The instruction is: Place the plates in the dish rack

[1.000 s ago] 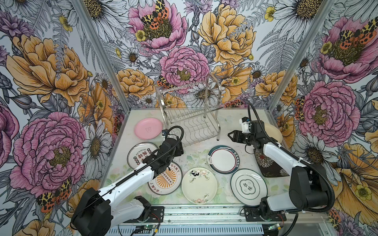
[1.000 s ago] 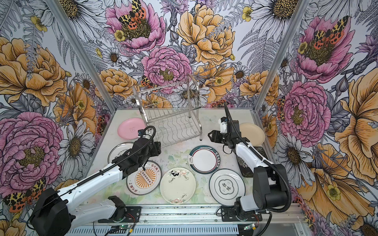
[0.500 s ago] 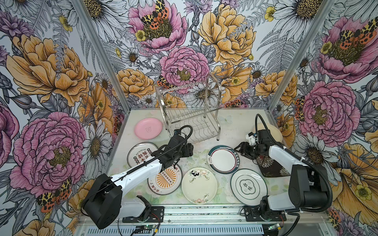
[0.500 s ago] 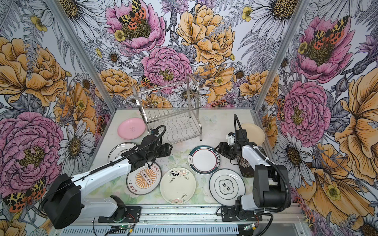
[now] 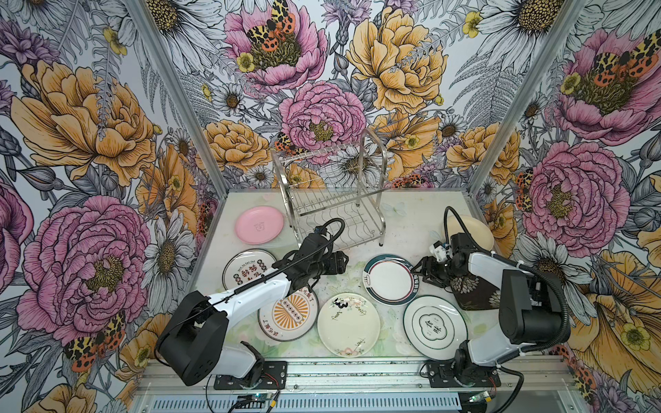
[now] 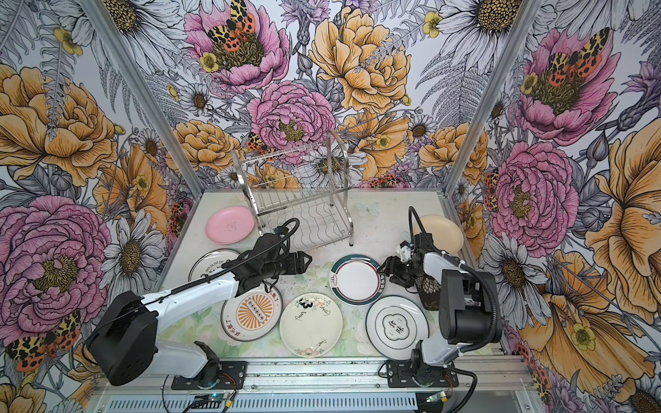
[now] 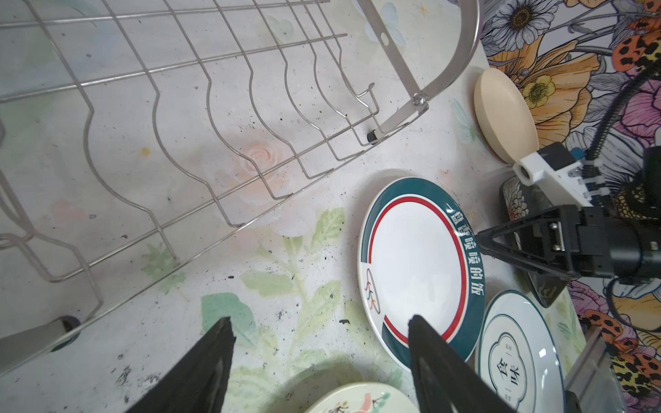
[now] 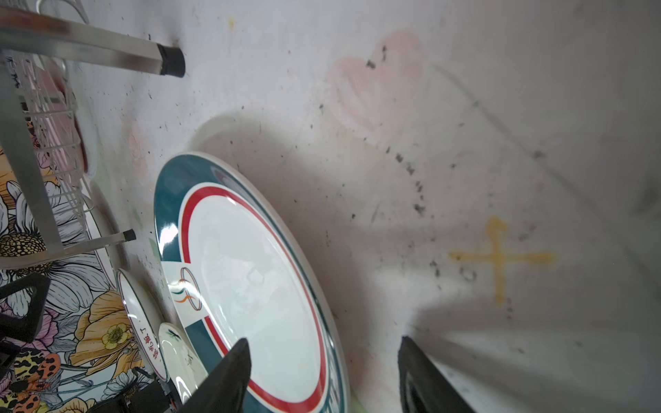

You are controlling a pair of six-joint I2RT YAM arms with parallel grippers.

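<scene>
R end effector (image 5: 416, 276) spread at teal-rim plate (image 5: 388, 280) edge.

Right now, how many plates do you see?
8: pink, left of the dish rack; lettered and sunburst, left side; doodled cream, front centre; teal-rimmed, middle; green-ringed, front right; dark square and plain cream, right edge. I see no sign of hidden ones.

Walls (image 5: 89, 118) are all loud wallpaper: huge pink peonies, orange blooms, white daisies and spotted moths, with bare aluminium posts (image 5: 179, 96) in the back corners. The table (image 5: 404, 221) is a pale, scuffed top with a faded flower print and dark specks. There's a yellow cross (image 8: 499, 259) and a washed-out pink heart (image 8: 379, 82) on it.
</scene>
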